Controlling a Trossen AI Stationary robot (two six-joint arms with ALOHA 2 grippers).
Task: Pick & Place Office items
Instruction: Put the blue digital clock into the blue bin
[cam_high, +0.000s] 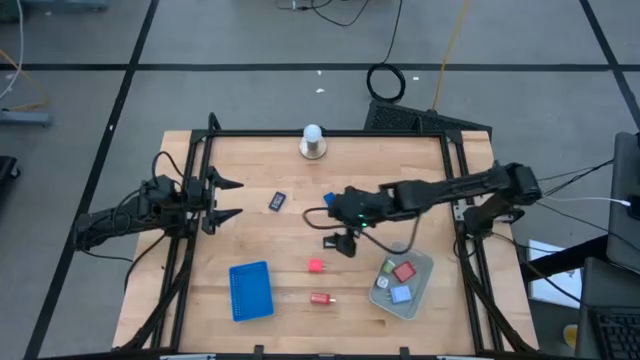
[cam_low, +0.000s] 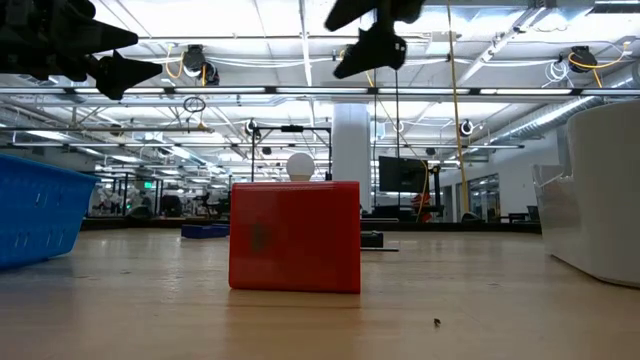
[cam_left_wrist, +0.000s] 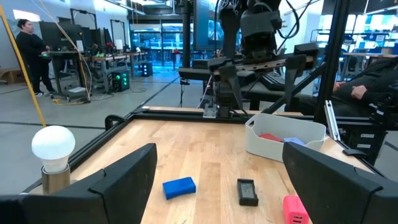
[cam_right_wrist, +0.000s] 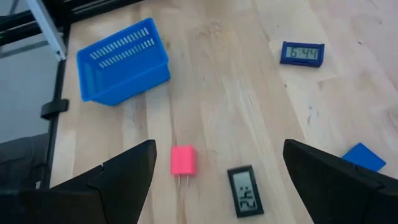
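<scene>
1. The office items were spread in several places. A black rectangle with a pale display (cam_right_wrist: 245, 190) lay flat on the tabletop (cam_high: 400, 170) just under the right gripper (cam_high: 340, 241), with a pink block (cam_right_wrist: 183, 160) just beside it. A red block (cam_high: 320, 298) lay nearer the front edge, a blue block (cam_high: 328, 199) and a dark blue display piece (cam_high: 277, 201) lay toward the middle, and some pieces were already in the clear bin (cam_high: 420, 295).
2. The black rectangle looked light, stiff and made of smooth plastic, so I judged it could slip between hard fingers. Its display face seemed the delicate part. The better hold was probably across its two long sides, with the fingers coming down from above.
3. The pink block had two thin metal prongs at one end. It looked light and rigid, and I would take it by its flat body, not by the prongs.
4. The right arm was stretched from the right side over the middle of the tabletop, its wrist bent down. Its gripper hung above the surface with the fingers wide apart, holding nothing.
5. The left arm waited at the left edge of the tabletop. The left gripper (cam_high: 222, 199) pointed toward the middle, fully open and empty.
6. The blue basket (cam_high: 250, 291) stood near the front left, well apart from both grippers.
</scene>
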